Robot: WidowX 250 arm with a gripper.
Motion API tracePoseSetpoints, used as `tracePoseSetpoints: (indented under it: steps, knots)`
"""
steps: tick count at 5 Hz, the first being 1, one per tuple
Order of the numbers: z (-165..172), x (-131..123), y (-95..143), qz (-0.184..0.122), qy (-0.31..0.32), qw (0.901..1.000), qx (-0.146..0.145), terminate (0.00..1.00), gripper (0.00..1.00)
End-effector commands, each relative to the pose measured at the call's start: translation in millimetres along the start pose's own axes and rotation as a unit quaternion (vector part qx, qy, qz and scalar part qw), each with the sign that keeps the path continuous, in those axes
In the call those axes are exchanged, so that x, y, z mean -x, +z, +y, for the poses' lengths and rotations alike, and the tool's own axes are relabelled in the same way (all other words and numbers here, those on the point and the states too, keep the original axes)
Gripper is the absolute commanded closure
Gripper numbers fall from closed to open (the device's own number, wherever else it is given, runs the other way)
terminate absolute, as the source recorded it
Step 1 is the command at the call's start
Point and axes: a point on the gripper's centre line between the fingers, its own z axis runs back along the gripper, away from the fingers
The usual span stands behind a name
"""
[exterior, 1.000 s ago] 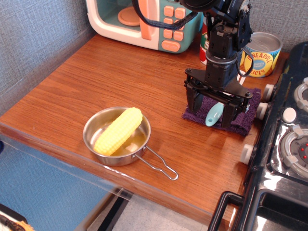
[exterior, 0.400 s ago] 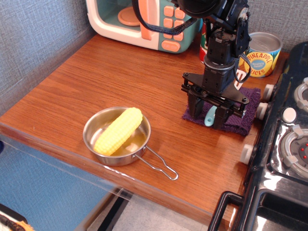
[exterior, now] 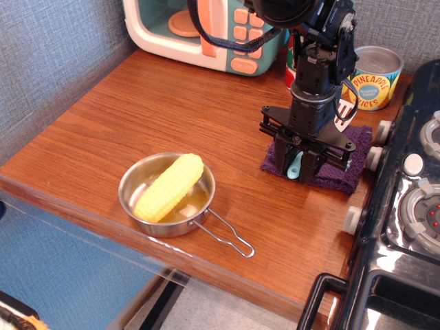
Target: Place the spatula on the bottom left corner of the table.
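Spatula (exterior: 295, 165) first: its light blue, rounded handle shows, a smooth plastic tongue pointing down and slightly toward the front of the counter, with its tip over the purple cloth (exterior: 337, 175). Its head shows behind the gripper, white and slotted. The handle sits between the two black fingers (exterior: 282, 155) of the gripper (exterior: 296, 159), which have closed in against it from either side and have hold of it. Whether the tip touches the cloth or hangs just clear of it cannot be told.

The gripper hangs straight down from the black arm (exterior: 317, 55) over the right-hand part of the wood-grain table (exterior: 137, 117), just beside the black toy stove (exterior: 405, 206) with its white knobs. The purple cloth lies flat under it, near the stove's edge.

Behind the arm stands a pineapple slices can (exterior: 371, 77), and at the back of the table a toy microwave (exterior: 206, 27) in white, teal and orange. Well apart from the gripper, near the front edge of the table, sits a small steel pan (exterior: 141, 182) with its wire handle (exterior: 227, 237) pointing toward the front right. A yellow corn cob (exterior: 170, 187) lies diagonally in the pan, one end resting over the rim.
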Motion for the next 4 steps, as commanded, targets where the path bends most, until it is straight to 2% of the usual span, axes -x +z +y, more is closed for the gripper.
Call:
tracePoseSetpoints:
  steps: [1,2,3,4]
  knots:
    - [32.6,7.5,78.5,-0.095,0.006,0.9954,-0.005,0.0,1.0]
    - [71.5,29.6,95.1,-0.108,0.028,0.9937,-0.017,0.0,1.0]
    - [113.3,63.9,95.0,-0.082,0.056,0.9941,-0.042,0.0,1.0]
    - [157.3,90.6,90.4,-0.046,0.053,0.9946,-0.077,0.0,1.0]
